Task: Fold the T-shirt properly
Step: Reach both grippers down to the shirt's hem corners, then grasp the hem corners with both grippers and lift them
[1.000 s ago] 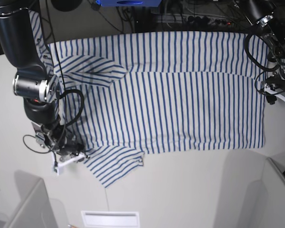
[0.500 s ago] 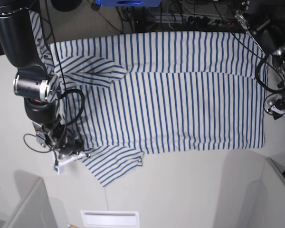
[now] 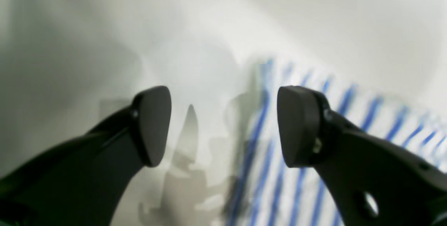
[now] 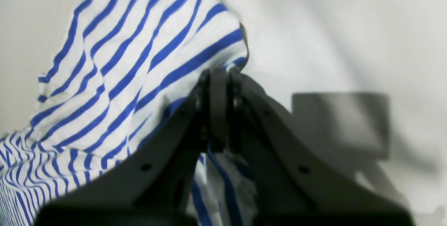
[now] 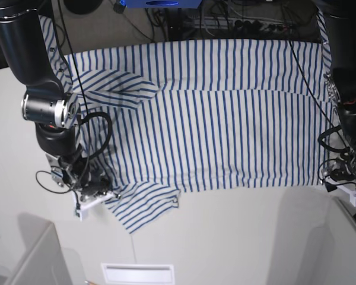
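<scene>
The right gripper (image 4: 218, 79) has pinched the T-shirt (image 5: 225, 119) sleeve edge; the left gripper (image 3: 223, 124) (fingers spread) has dropped to the hem corner.

The white cloth T-shirt with thin blue stripes (image 5: 225, 113) looks soft and matt, with light creases. The pale table top (image 5: 237, 237) is smooth and matt. The left gripper (image 3: 223, 128) has black plastic fingers (image 3: 152, 124), smooth with a dull shine. The right gripper (image 4: 220, 110) is dark matt plastic too.
</scene>
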Tool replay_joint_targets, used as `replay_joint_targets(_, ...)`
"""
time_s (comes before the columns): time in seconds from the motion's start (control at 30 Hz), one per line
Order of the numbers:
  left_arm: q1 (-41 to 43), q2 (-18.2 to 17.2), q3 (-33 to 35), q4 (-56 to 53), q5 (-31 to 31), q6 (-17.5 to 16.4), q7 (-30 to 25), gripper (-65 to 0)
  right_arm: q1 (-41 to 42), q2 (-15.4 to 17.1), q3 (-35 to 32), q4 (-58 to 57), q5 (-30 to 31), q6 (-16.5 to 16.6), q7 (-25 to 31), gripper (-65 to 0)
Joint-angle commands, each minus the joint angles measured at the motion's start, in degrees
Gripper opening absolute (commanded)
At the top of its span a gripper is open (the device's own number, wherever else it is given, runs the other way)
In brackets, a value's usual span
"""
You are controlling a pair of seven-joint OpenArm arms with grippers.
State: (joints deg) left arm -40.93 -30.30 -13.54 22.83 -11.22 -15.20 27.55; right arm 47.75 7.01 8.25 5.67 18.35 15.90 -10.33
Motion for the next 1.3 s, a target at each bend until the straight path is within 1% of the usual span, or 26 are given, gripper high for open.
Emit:
replay_joint_targets(0.0, -2.5, -1.2, 0.4, -1.5, -0.7, -0.1, -2.0, -19.1, 2.3, 0.4, 0.0, 1.2, 0.4, 0.4, 1.0, -65.0)
replay_joint_targets(0.1, -4.5, -0.9, 1.0, -6.2, -0.5, -0.1, -5.2, -19.1, 2.3, 0.4, 0.0, 1.2, 0.4, 0.4, 1.0, -65.0)
replay_joint_targets(0.2, -4.8, -0.4, 1.1, -7.6, -0.4, -0.1, -7.1, -19.1, 2.3, 0.4, 0.0, 1.2, 0.4, 0.4, 1.0, -65.0)
replay_joint_targets(0.3, -4.7, 1.5, 1.2, -7.6, -0.4, -0.1, -8.3, -19.1, 2.3, 0.4, 0.0, 1.2, 0.4, 0.4, 1.0, -65.0)
replay_joint_targets(0.37, -4.4, 1.9, 1.2, -7.6, -0.4, -0.1, -8.6, -19.1, 2.3, 0.4, 0.0, 1.2, 0.4, 0.4, 1.0, -65.0)
replay_joint_targets(0.43, -4.3, 3.1, 1.3, -7.8, -0.4, -0.1, -9.7, -19.1, 2.2, 0.4, 0.0, 1.2, 0.4, 0.4, 1.0, -65.0)
replay_joint_targets(0.47, -4.0, 3.9, 1.3, -8.5, -0.4, -0.1, -10.0, -19.6, 2.2, 0.5, 0.0, 1.2, 0.4, 0.4, 1.0, -65.0)
replay_joint_targets(0.53, -3.7, 4.2, 1.2, -10.5, -0.4, 0.0, -11.8, -20.2, 2.1, 0.7, 0.0, 1.2, 0.4, 0.4, 1.0, -65.0)
replay_joint_targets(0.57, -3.7, 4.2, 0.9, -11.4, -0.4, 0.4, -12.8, -20.2, 2.1, 0.8, 0.0, 1.2, 0.4, 0.4, 1.0, -65.0)
replay_joint_targets(0.63, -3.4, 4.2, 0.8, -12.6, -0.7, 3.3, -14.1, -20.2, 2.1, 0.9, -0.1, 1.2, 0.4, 0.4, 1.0, -65.0)
replay_joint_targets(0.7, -3.2, 4.2, 0.7, -12.4, -0.8, 4.6, -14.4, -19.7, 2.1, 0.9, -0.1, 1.2, 0.4, 0.4, 1.0, -65.0)
replay_joint_targets(1.0, -3.8, 4.1, 0.6, -12.3, -0.8, 4.9, -14.4, -19.1, 2.1, 0.8, -0.1, 1.2, 0.4, 0.4, 1.0, -65.0)
replay_joint_targets(1.1, -3.8, 2.5, 0.9, -10.5, -0.7, 4.9, -14.2, -19.1, 2.1, 0.9, -0.1, 1.2, 0.4, 0.4, 1.0, -65.0)
replay_joint_targets(1.2, -3.8, 2.2, 0.9, -8.8, -0.5, 4.9, -14.1, -19.1, 2.1, 0.9, -0.1, 1.2, 0.4, 0.4, 1.0, -65.0)
replay_joint_targets(1.27, -3.8, 1.3, 1.1, -8.7, -0.4, 4.9, -14.1, -19.1, 2.1, 0.8, -0.1, 1.2, 0.3, 0.4, 1.0, -65.0)
